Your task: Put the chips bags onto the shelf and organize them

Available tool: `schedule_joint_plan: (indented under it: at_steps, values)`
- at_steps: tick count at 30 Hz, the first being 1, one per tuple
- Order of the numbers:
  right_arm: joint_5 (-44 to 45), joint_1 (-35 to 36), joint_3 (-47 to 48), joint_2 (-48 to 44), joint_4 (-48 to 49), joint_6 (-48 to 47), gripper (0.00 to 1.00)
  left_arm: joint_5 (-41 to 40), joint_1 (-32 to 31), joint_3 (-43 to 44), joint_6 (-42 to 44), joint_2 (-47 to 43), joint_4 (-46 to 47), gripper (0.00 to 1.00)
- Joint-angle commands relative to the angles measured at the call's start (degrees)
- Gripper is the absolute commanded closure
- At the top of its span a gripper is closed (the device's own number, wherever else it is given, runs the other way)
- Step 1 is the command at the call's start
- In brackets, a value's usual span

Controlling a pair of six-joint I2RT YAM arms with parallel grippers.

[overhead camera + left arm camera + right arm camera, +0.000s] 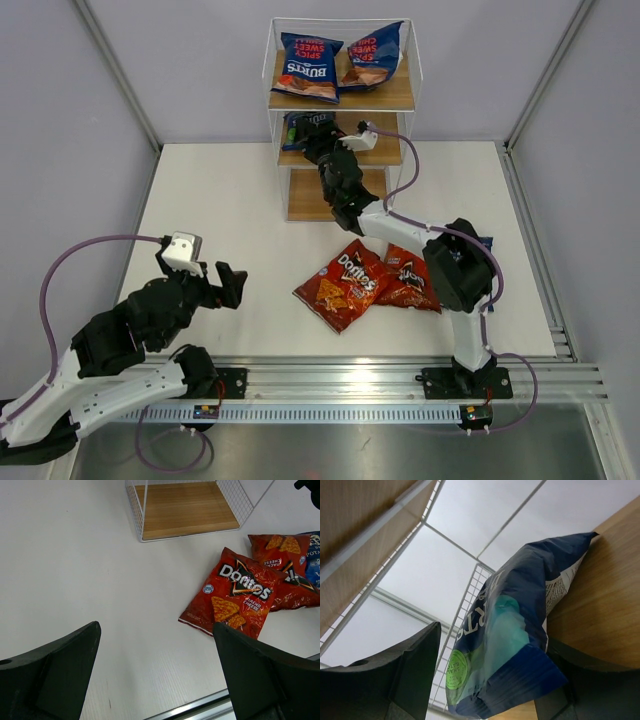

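The shelf (pixel 395 97) stands at the back of the table. Two dark blue Burts chips bags (pixel 308 65) (pixel 372 55) lie on its top board. A third blue bag (pixel 300 128) rests on the middle board (pixel 605 605). My right gripper (pixel 322 150) reaches into that tier and is open, with the bag (pixel 520 630) between its jaws and a gap beside the left finger (pixel 395 675). Two red Doritos bags (pixel 345 283) (pixel 410 280) lie overlapping on the table. My left gripper (pixel 156 670) hovers open and empty at the near left.
A corner of a larger blue bag (pixel 312 555) shows to the right of the Doritos, partly under my right arm (pixel 460 265). The bottom shelf board (pixel 185 507) is bare. A metal rail (pixel 400 380) runs along the near edge.
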Motion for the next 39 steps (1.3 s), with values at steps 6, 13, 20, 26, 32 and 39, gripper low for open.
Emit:
schedule_joint_plan:
  at_steps: [6,13,20,26,32,39]
  values:
    - [5.6,1.6,0.4,-4.7,-17.2,4.6,0.24,-0.5,0.1,-0.1,0.6,0.6,2.0,0.01]
    - [6.9,2.3,1.7,-6.0,-24.5,8.7,0.24,-0.7,0.1,0.0,0.4,0.8,1.8,0.01]
    - [6.5,2.8,1.4,-7.4,-29.3,11.8,0.23,-0.6,0.2,-0.1,0.4,0.8,1.9,0.01]
    - [6.0,3.0,-0.6,-9.4,-32.3,14.7,0.0,-0.7,0.2,0.0,0.4,0.9,1.8,0.01]
    - [4.6,2.9,-3.0,-11.5,-31.8,14.4,0.01,-0.8,0.1,0.0,0.4,0.9,1.7,0.01]
    - [4.2,3.1,-5.5,-14.0,-33.1,14.7,0.01,-1.1,0.1,0.0,0.1,0.9,1.5,0.01]
